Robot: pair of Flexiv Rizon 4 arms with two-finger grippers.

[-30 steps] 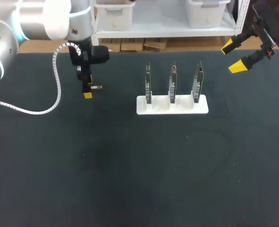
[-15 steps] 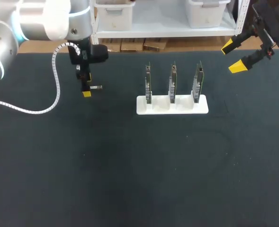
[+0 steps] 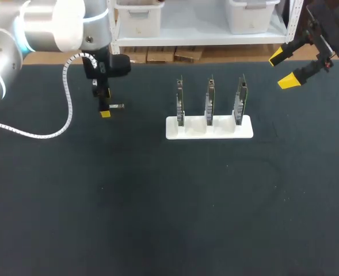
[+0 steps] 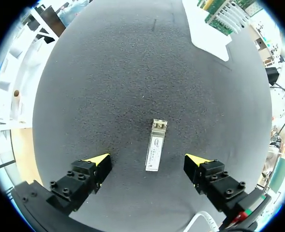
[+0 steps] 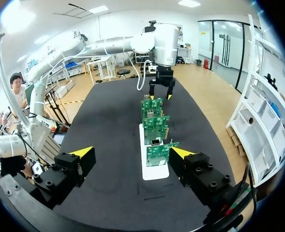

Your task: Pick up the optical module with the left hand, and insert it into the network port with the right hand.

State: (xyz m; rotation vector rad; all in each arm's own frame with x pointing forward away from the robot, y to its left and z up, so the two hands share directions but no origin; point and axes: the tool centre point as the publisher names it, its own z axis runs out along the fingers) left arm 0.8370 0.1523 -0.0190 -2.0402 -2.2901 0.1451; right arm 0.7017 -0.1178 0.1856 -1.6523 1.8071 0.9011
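Observation:
The optical module (image 4: 156, 145), a small silver bar, lies flat on the dark table mat between the open fingers of my left gripper (image 4: 148, 159), touching neither. In the head view the module (image 3: 118, 106) pokes out just right of the left gripper (image 3: 105, 105), which hangs low over the mat at the far left. The network ports are on three green cards (image 3: 210, 100) standing upright in a white stand (image 3: 209, 129) at the table's middle back. My right gripper (image 3: 282, 69) is open and empty, held high at the far right; in its wrist view the right gripper (image 5: 132, 152) faces the cards (image 5: 154, 130).
A white coiled cable (image 3: 65, 109) from my left arm droops to the mat beside the left gripper. The white stand (image 4: 207, 29) lies well to the right of the left gripper. Bare dark mat (image 3: 169, 213) covers the near half of the table.
The left gripper has edged very slightly toward the table's far side around the module. The right arm and the module have kept still.

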